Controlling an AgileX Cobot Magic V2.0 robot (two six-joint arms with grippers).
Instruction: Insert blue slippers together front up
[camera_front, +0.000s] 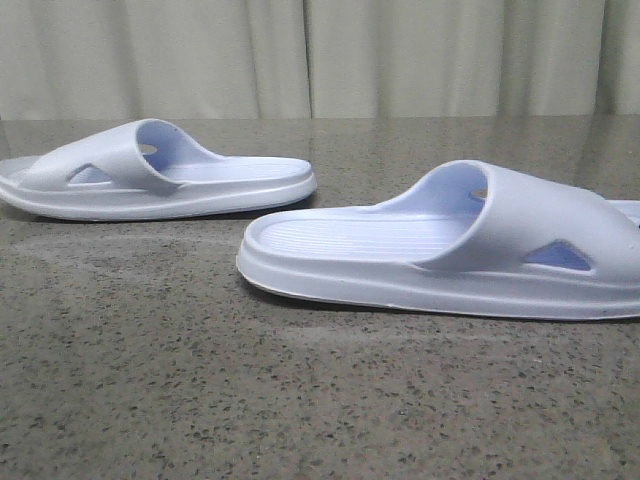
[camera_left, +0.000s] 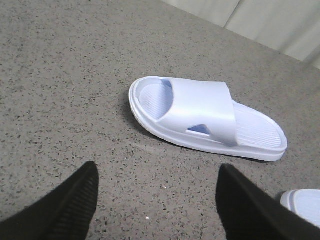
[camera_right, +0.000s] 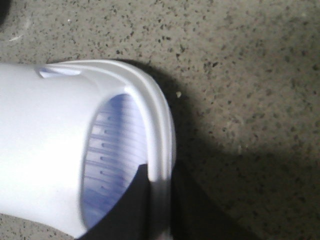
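Note:
Two blue slippers lie sole-down on the speckled grey table. The left slipper (camera_front: 150, 180) lies farther back, its strap toward the left. It also shows in the left wrist view (camera_left: 200, 115). My left gripper (camera_left: 157, 200) hovers open and empty over bare table, short of this slipper. The right slipper (camera_front: 450, 250) lies nearer, its strap toward the right. My right gripper (camera_right: 160, 200) is shut on this slipper's (camera_right: 50, 150) front rim, one finger inside under the strap and one outside. Neither gripper shows in the front view.
A pale curtain (camera_front: 320, 55) hangs behind the table's far edge. An end of the right slipper (camera_left: 302, 205) peeks in beside the left gripper's finger (camera_left: 250, 210). Speckled tabletop (camera_front: 200, 380) stretches in front of both slippers.

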